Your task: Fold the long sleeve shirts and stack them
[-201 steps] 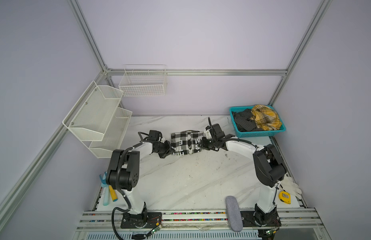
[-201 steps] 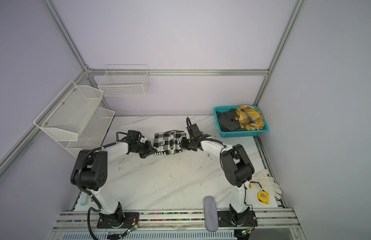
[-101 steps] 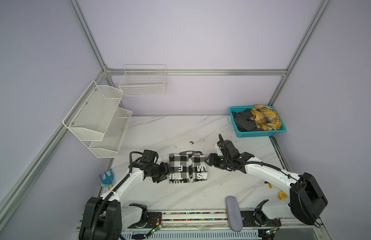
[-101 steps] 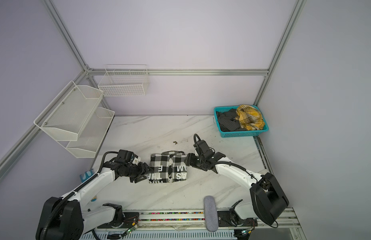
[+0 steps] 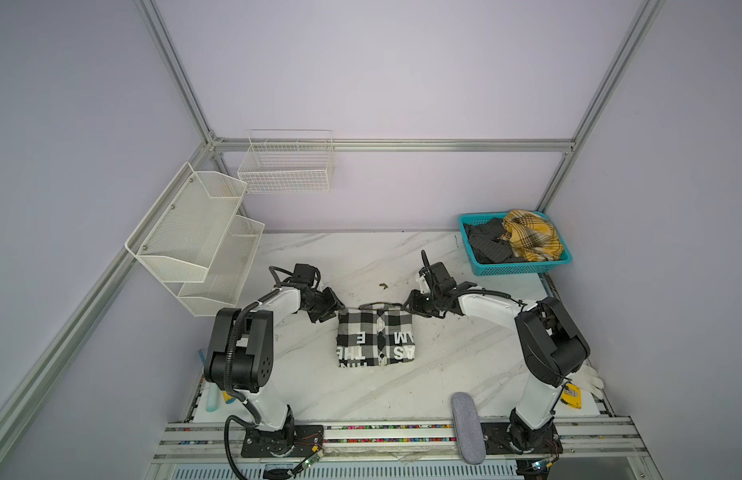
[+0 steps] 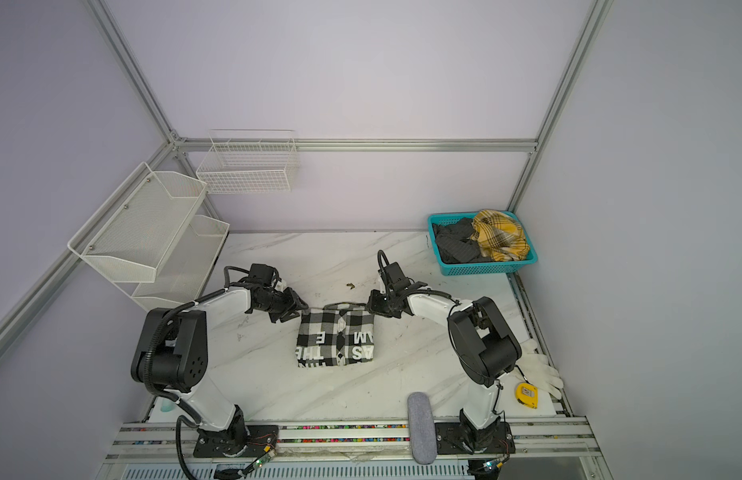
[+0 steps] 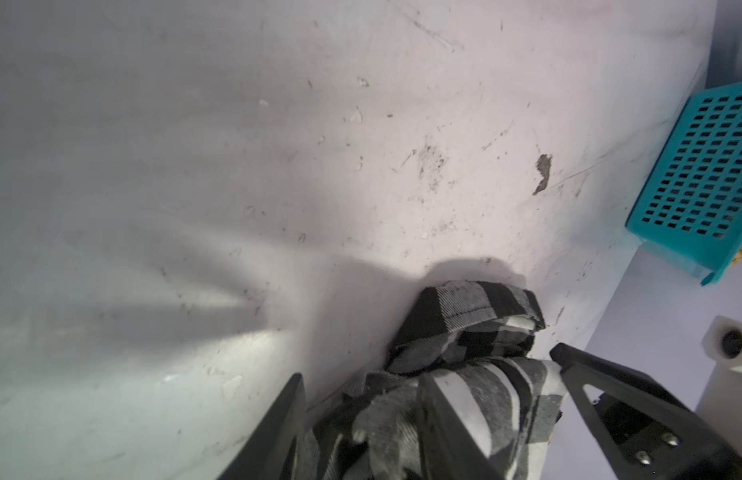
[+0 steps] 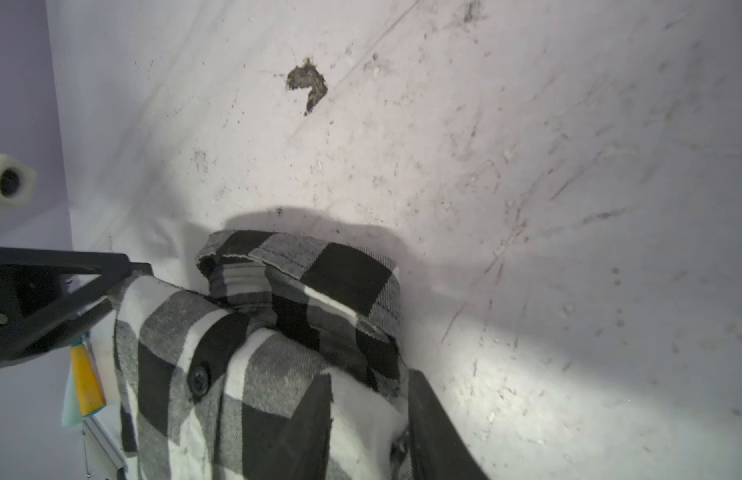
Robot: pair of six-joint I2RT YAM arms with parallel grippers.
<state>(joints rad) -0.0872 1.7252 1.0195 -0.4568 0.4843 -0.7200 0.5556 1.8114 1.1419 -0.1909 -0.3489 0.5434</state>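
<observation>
Checked shirt: likely light, limp, multi-layer fold. Left claw and right claw are each closing on a collar-end corner, not gripping yet. Grab every layer, else it sags open.

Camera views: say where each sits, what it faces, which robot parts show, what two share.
Top views: high above the arm bases, looking down at the table; left arm, right arm whole.
Left wrist: on the left arm, facing the checked shirt collar; left gripper shows.
Right wrist: on the right arm, same collar; right gripper shows.
Shared: wrist views both catch collar and dark fleck.
</observation>
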